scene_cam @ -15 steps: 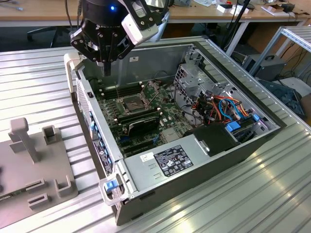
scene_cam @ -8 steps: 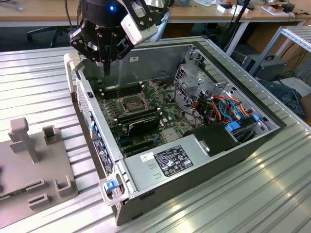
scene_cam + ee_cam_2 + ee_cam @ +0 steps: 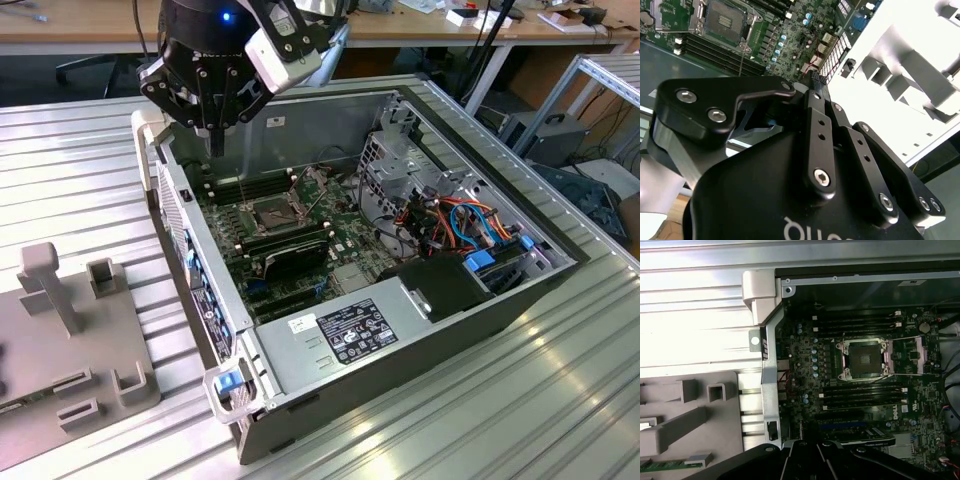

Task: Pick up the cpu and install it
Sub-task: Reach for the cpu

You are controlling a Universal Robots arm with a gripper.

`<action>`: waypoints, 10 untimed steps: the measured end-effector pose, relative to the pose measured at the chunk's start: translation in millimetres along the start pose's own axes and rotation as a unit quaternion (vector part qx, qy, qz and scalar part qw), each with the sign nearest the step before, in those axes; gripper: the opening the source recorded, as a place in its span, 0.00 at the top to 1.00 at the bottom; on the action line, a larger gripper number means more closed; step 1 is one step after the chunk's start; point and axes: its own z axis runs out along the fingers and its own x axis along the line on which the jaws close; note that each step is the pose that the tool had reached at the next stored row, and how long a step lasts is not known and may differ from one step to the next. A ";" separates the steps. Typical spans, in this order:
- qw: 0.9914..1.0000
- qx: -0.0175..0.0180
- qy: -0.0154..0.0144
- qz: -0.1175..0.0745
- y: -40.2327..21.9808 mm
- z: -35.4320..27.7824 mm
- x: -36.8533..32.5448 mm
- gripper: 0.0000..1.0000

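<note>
Gripper [image 3: 215, 148]: matte black linkages | socket [image 3: 863, 359]: dark square, metal-framed | table [image 3: 80, 150]: ribbed aluminium

The cpu [image 3: 216, 146], a thin grey sliver seen edge-on, hangs upright, pinched between the fingers [image 3: 208, 115] above the computer case's [image 3: 400, 330] edge.
</note>
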 end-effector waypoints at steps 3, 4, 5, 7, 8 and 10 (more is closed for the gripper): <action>1.000 0.000 0.000 0.000 -0.1 0.0 0.7 0.89; 1.000 0.000 0.000 0.000 -0.1 -0.1 1.7 0.89; 1.000 0.000 0.000 0.000 -0.2 -0.1 2.1 0.89; 1.000 0.000 0.000 0.000 -0.2 -0.1 2.1 0.89; 1.000 0.000 0.000 0.000 -0.2 -0.1 2.1 0.89; 1.000 0.000 0.000 0.000 -0.2 -0.1 2.1 0.89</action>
